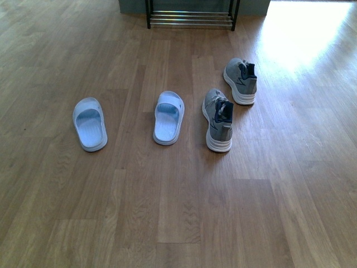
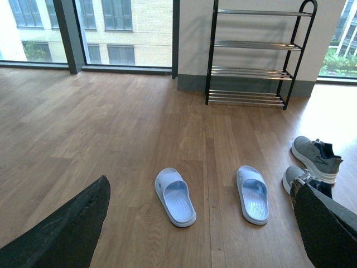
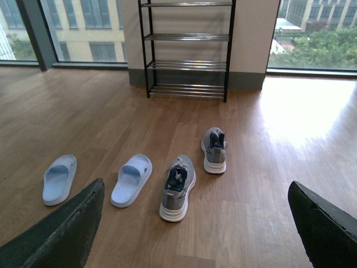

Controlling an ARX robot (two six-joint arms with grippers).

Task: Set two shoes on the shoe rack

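**Status: No Shoe Lifted, Rack Bare**

All four shoes lie on the wooden floor (image 1: 167, 223). The left sandal (image 1: 89, 124) sits well apart from the right sandal (image 1: 168, 117). The nearer sneaker (image 1: 218, 120) is just beside that right sandal. The farther sneaker (image 1: 241, 81) is a little ahead of it, toward the shoe rack (image 1: 191, 19). The rack stands against the far wall, well apart from every shoe, and its rod shelves carry nothing in either wrist view.

The left pincer (image 2: 199, 187) has its fingers spread wide apart and holds nothing. The right pincer (image 3: 196, 187) is the same, with the nearer sneaker in its sight. Neither arm appears in the front view.

Assessment: the task is at its opening step, choosing and reaching for a first shoe. The next move likely calls for lowering one pincer over a shoe. The nearer sneaker suits the right arm, with a grip at the collar or heel. A long carry forward to a shelf then follows.
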